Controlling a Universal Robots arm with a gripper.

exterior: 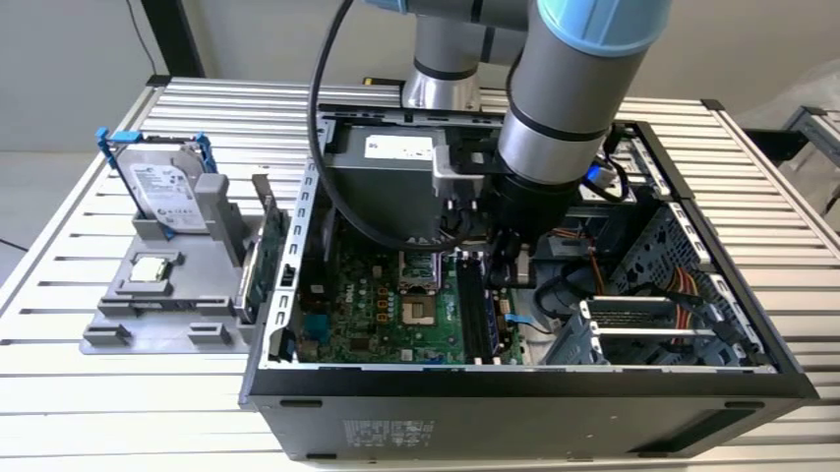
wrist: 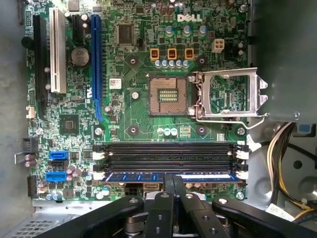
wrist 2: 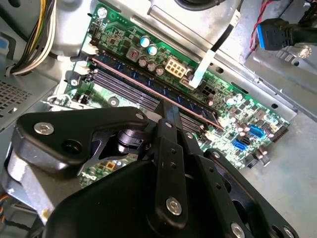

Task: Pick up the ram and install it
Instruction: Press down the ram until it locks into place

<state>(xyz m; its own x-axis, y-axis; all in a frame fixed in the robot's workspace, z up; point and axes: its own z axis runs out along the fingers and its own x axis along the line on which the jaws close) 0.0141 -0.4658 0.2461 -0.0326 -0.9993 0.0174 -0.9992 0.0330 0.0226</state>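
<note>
1. At the exterior view's left, a grey holder (exterior: 164, 295) sits on the slatted metal table (exterior: 92, 413), just beside the open computer case (exterior: 525, 393).
2. A grey hard drive (exterior: 171, 192) in a blue frame stands upright at the far end of that holder, and a small square chip (exterior: 151, 267) lies flat on it, nearer the camera.
3. A green card with a metal bracket (exterior: 267, 258) stands on edge between the holder and the left wall of the case.
4. Inside the case lies the green motherboard (exterior: 381, 305), its open processor socket (wrist: 167, 95) bare, with the metal retention frame (wrist: 228, 94) swung aside.
5. The ram (wrist: 168, 176) sits along the outermost of the memory slots (wrist: 168, 156), next to the empty black ones; in the second wrist view it runs as a long dark stick (wrist 2: 148, 82) across the board.
6. The gripper (wrist: 173, 184) is down over the middle of the ram, its two black fingers (wrist: 166, 186) drawn close together and pressing on the stick's top edge.
7. The robot arm (exterior: 577, 88) reaches down into the case over the slots, right of the socket in the exterior view.
8. At the case's right, bundled coloured cables (exterior: 690, 285) run by the drive bay.
</note>
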